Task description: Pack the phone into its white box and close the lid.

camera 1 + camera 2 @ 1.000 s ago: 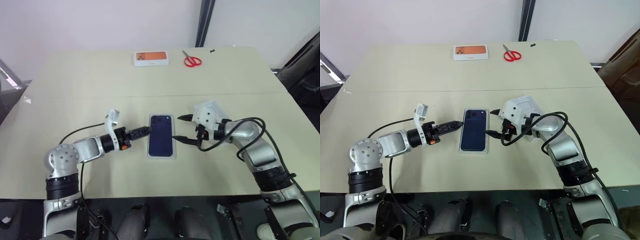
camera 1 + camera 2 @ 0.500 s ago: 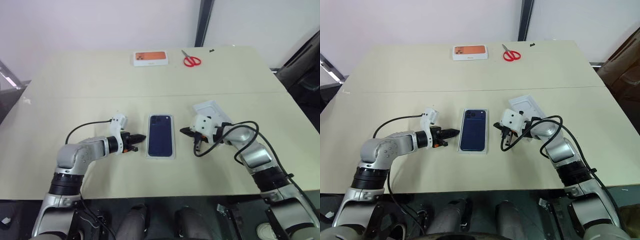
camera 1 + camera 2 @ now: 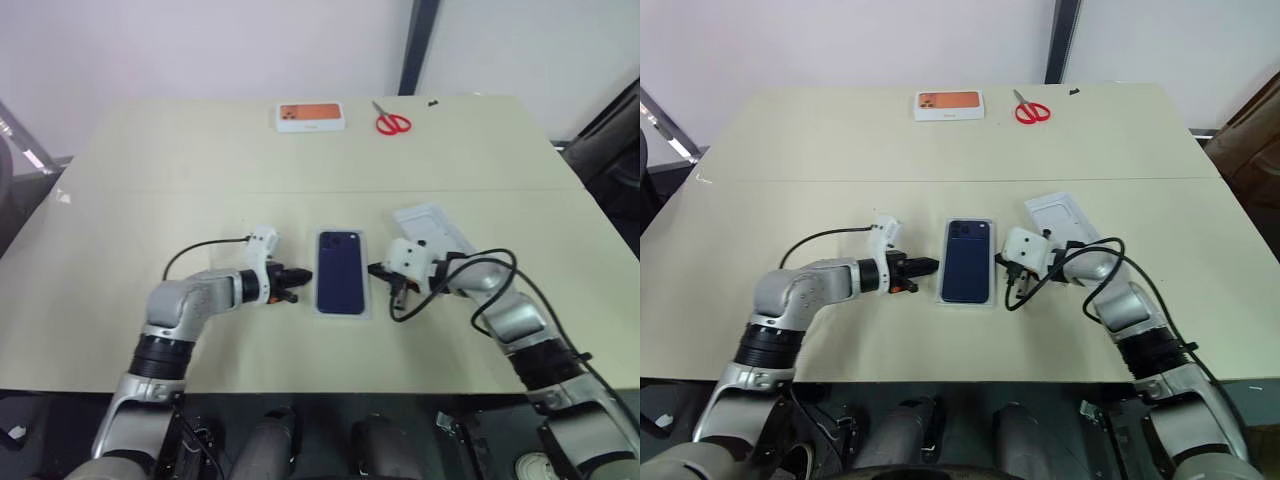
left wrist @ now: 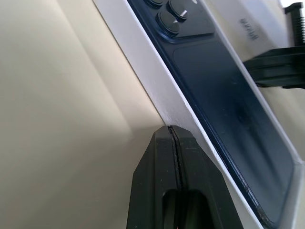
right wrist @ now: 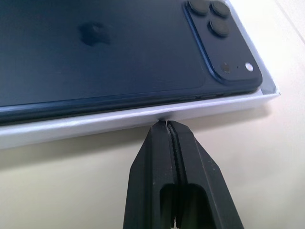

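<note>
The dark navy phone lies camera side up in the white box at the middle of the table, with a white rim showing all round it. My left gripper is shut, low over the table, its tip at the box's left wall. From the other side my right gripper is also shut, its tip against the right wall. A shallow white shell with a faint rounded outline, the lid, lies on the table just behind my right gripper.
An orange-printed white box and red-handled scissors lie near the table's far edge. The beige table has a seam running across it behind the box.
Both grippers have gone from open to shut and come down to the table. The left one has moved right to the box's side wall. The camera has shifted a little.
</note>
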